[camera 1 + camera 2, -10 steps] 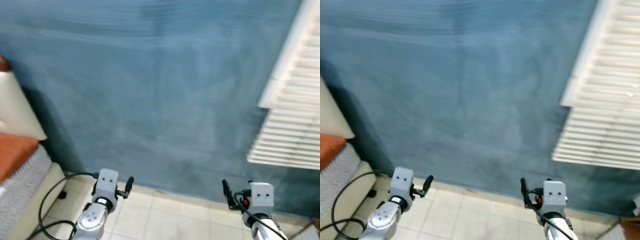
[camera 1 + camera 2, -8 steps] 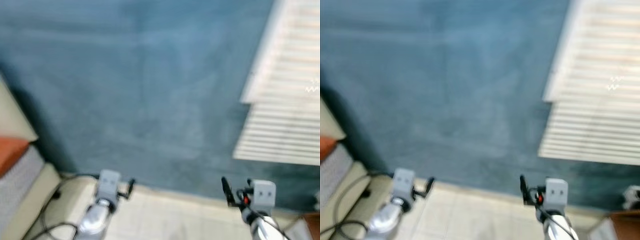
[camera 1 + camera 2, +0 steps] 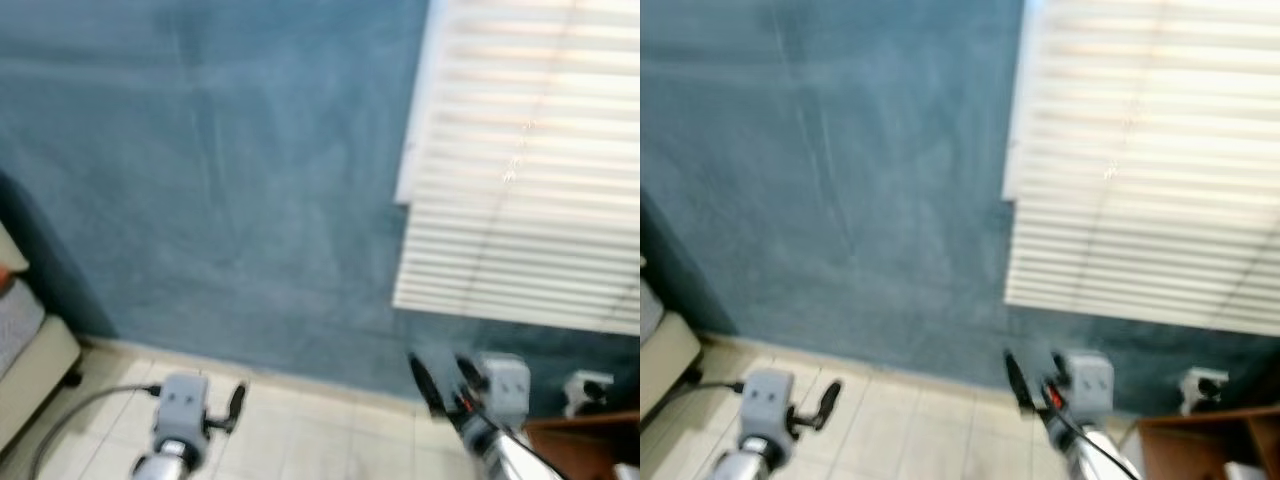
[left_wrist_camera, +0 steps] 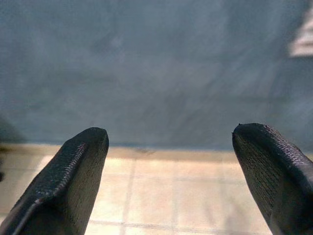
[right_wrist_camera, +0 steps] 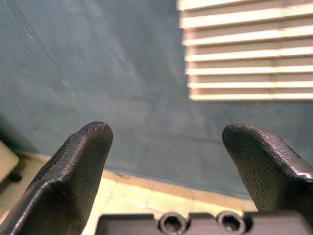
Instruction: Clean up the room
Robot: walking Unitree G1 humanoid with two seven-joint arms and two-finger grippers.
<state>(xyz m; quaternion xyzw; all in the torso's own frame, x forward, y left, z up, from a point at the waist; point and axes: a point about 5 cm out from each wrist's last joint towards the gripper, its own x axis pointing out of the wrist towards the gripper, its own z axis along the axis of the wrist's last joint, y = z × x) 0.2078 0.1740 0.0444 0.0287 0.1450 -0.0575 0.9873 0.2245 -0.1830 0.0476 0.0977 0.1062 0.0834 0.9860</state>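
Both hands were empty with fingers spread: the left hand (image 3: 236, 400) and right hand (image 3: 437, 377) hung over the tiled floor (image 3: 330, 440). A black cable (image 3: 90, 415) trailed from the left gripper. Nothing to tidy lay within reach before the blue wall (image 3: 220, 180) and window blind (image 3: 530, 170)

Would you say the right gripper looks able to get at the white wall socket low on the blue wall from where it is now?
Probably not yet. The right gripper, open and empty, is raised short of the blue wall. The wall socket sits further right, just behind the brown furniture, which may crowd the approach.
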